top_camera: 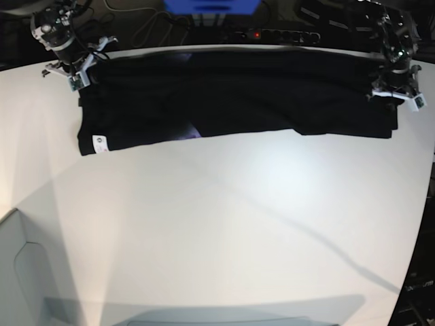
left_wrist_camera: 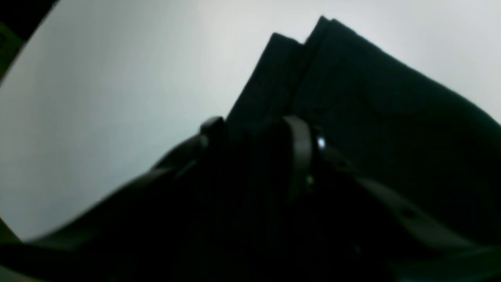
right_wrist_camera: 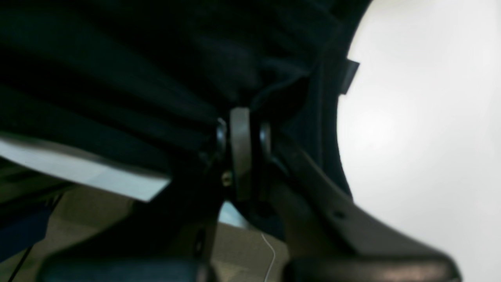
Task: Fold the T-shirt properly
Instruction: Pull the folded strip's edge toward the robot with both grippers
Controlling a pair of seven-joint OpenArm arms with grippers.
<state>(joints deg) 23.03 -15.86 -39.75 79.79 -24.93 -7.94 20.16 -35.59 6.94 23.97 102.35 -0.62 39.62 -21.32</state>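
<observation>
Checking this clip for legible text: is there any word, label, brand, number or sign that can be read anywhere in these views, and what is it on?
None can be read.
Small white tag at the near-left corner of the black T-shirt: it bears a dark mark, too small to read.
Left wrist and right wrist views: dark and blurred, no text visible.

You are looking down on a broad white table (top_camera: 224, 224), lit brightest around its centre. A soft diagonal shadow runs from there toward 4 o'clock. At 12 o'clock, past the far edge, a dark power strip (top_camera: 272, 34) shows a red light beside a blue box (top_camera: 211, 5).
</observation>
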